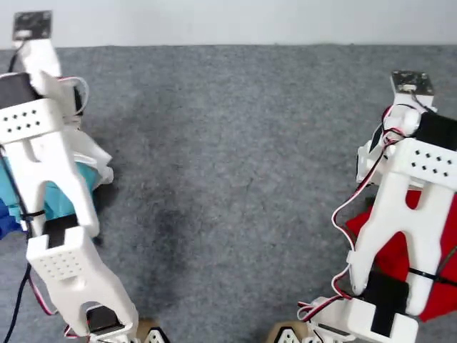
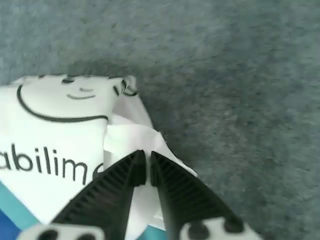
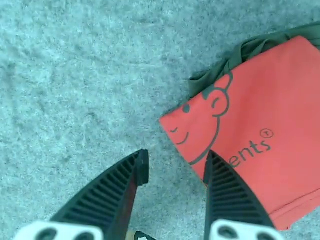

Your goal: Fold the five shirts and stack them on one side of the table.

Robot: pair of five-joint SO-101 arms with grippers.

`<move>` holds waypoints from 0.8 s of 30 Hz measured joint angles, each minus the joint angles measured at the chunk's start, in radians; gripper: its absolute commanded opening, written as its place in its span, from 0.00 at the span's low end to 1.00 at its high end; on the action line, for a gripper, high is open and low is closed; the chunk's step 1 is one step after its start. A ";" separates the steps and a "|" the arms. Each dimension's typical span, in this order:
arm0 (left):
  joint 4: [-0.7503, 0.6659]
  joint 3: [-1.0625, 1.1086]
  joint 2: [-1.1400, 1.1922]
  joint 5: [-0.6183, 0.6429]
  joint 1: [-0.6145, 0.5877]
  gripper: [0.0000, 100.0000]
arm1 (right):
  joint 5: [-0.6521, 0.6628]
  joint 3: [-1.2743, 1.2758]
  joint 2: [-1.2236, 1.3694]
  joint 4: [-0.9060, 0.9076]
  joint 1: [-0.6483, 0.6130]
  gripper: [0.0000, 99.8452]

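Counter: a grey, felt-like counter (image 1: 235, 179) carries everything; its middle part is bare between the two arms.
Left claw: the left claw (image 2: 146, 167) is clenched, its two black fingers almost meeting at the tips. It hangs above the white shirt, near the shirt's corner. I cannot tell if any cloth is pinched between the fingers.
White shirt: the white shirt (image 2: 55, 135) lies folded at the left edge of the counter, with a drawn smiling face and dark letters on top. In the high view it (image 1: 89, 153) is partly covered by the left arm (image 1: 53, 179).
Under the white shirt: a teal cloth (image 1: 61, 196) and a blue cloth (image 1: 7, 218) come out from below it, so they make one pile.
Right claw: the right claw (image 3: 177, 167) is released, its fingers well apart. One finger is over the grey counter; the other is over the edge of the red shirt.
Red shirt: the red shirt (image 3: 260, 130) lies folded flat at the right side of the counter, also with a face and letters printed on it. In the high view it (image 1: 394, 254) is under the right arm.
Dark green shirt: a dark green shirt (image 3: 250, 50) comes out from beneath the red shirt along one edge.
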 measured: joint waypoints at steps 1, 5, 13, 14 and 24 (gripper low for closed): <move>0.003 -0.002 -0.015 0.000 0.025 0.01 | 0.000 0.000 0.000 0.000 0.000 0.19; 0.005 -0.002 -0.075 0.000 0.170 0.01 | 0.000 0.000 0.000 0.000 0.000 0.19; 0.005 -0.020 -0.101 -0.066 0.678 0.01 | 0.000 0.000 0.000 0.000 0.000 0.19; 0.005 -0.035 -0.101 -0.098 0.741 0.01 | 0.000 0.000 0.000 0.000 0.000 0.19; 0.005 -0.288 -0.186 -0.189 1.020 0.01 | 0.000 0.003 0.000 0.000 0.000 0.19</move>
